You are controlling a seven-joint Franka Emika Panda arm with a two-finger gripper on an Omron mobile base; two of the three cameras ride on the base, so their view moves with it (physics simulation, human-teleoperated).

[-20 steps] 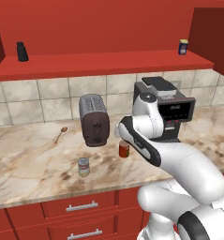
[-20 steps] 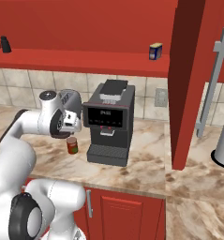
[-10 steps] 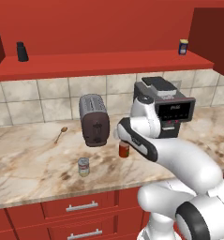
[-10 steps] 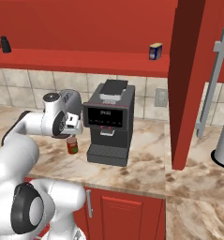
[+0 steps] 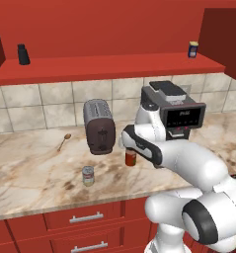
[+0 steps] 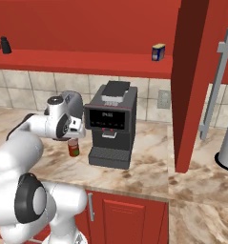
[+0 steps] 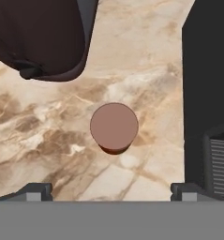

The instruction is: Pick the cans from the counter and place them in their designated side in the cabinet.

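Observation:
The dark red can (image 5: 131, 158) (image 6: 74, 148) stands upright on the marble counter (image 5: 30, 168) between the toaster and the coffee machine. My gripper (image 5: 128, 145) (image 6: 73, 138) (image 7: 111, 190) hangs straight above it, open, with its fingertips (image 7: 36, 190) wide apart on either side of the can's round top (image 7: 114, 126) and nothing held. The silvery can (image 5: 88, 176) with the pale label stands further left, near the counter's front edge. Above runs the red cabinet's open shelf (image 5: 114, 66) (image 6: 63, 62).
A dark toaster (image 5: 99, 127) (image 7: 43, 37) and a black coffee machine (image 5: 181, 116) (image 6: 110, 124) flank the red can closely. A wooden spoon (image 5: 64, 142) lies left. The shelf holds a black shaker (image 5: 23, 54) and a blue-and-yellow can (image 5: 192, 49). An open cabinet door (image 6: 191, 81) hangs at the right.
My hand has sunk slightly over the dark red can. Both cans stand where they were.

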